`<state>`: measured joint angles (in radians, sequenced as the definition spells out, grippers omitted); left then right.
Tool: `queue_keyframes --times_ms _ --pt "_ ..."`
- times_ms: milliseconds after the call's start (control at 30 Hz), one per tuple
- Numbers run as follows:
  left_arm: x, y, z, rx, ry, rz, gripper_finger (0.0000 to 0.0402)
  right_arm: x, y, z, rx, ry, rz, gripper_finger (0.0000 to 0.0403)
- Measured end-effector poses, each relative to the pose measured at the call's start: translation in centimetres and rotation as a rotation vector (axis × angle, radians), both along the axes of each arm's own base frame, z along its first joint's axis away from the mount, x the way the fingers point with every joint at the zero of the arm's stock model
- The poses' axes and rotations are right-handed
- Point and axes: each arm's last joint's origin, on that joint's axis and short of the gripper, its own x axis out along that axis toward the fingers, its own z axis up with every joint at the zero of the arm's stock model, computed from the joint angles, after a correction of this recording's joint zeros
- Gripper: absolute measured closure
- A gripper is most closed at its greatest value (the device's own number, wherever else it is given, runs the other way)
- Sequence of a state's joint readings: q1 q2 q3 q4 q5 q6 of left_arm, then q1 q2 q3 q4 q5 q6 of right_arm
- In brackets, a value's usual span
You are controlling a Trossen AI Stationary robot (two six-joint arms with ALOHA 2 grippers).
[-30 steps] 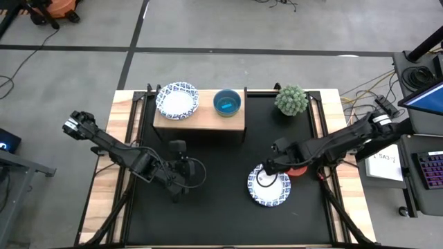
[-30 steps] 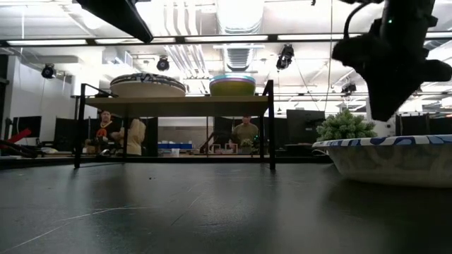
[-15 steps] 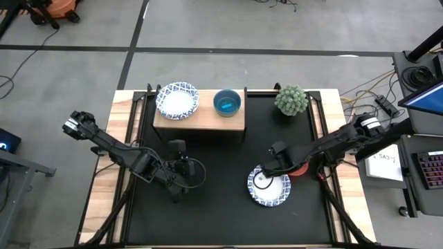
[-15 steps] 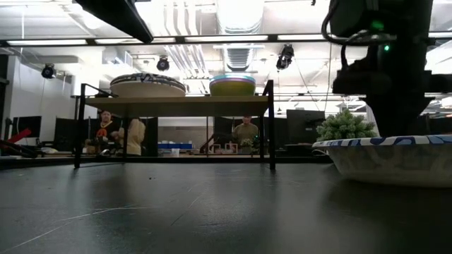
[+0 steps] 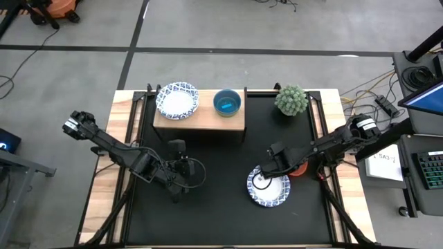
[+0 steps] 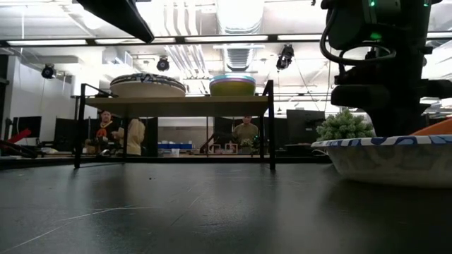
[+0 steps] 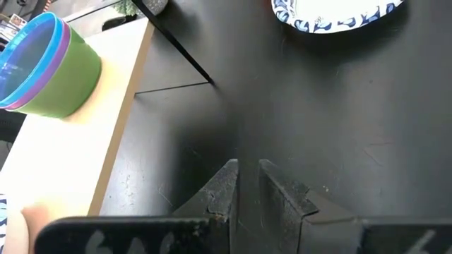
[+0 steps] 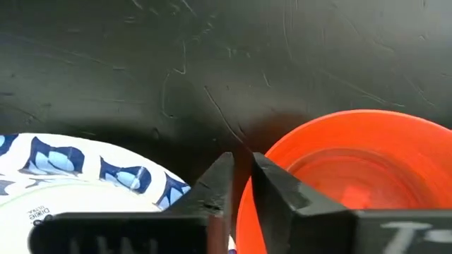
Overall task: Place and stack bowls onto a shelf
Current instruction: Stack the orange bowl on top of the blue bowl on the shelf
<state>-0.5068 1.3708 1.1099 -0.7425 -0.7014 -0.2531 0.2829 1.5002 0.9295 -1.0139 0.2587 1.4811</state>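
Right gripper (image 5: 271,160) pinches the rim of the red bowl (image 8: 353,176), just beside the blue-rimmed white bowl (image 5: 268,185) on the black tabletop (image 5: 221,200).

Seen from the right wrist, its two dark fingers (image 8: 282,190) stand close together astride the red bowl's near rim, one inside and one outside; the grip looks closed on the rim, though the contact itself is partly hidden. The red bowl touches or nearly touches the white bowl's edge, at its right rear. On the shelf sit another blue-patterned white bowl (image 5: 177,101) and, beside it, a stack of small bowls with the teal one (image 5: 227,103) on top, over magenta and green. A round green spiky plant (image 5: 291,100) stands just beyond the shelf's end. Left gripper (image 7: 247,190) hovers over bare tabletop near the shelf's front, clenched and holding nothing.
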Motion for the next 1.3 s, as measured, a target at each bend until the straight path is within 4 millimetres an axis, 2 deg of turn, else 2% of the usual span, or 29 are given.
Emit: queue_keyframes --times_ms 100,167,400,900,1067,1300 --pt "0.0 0.0 0.0 0.000 -0.001 0.000 0.0365 0.0 0.0 0.0 -0.003 0.000 0.008 0.0387" --pt "0.0 0.0 0.0 -0.001 -0.002 0.000 0.0365 0.0 0.0 0.0 -0.003 0.002 0.016 0.0392" --pt "0.0 0.0 0.0 -0.008 -0.006 0.007 0.0365 -0.1 -0.1 0.4 -0.023 -0.008 0.059 0.0394" --pt "0.0 0.0 0.0 -0.014 -0.010 0.013 0.0365 1.5 0.3 4.0 -0.045 -0.130 0.136 0.0393" --pt "0.0 0.0 0.0 -0.014 -0.009 0.013 0.0365 1.6 0.5 4.1 0.008 -0.120 0.129 0.0361" --pt "0.0 0.0 -0.2 -0.010 -0.003 0.013 0.0365 1.3 0.5 3.8 0.057 -0.096 0.074 0.0266"
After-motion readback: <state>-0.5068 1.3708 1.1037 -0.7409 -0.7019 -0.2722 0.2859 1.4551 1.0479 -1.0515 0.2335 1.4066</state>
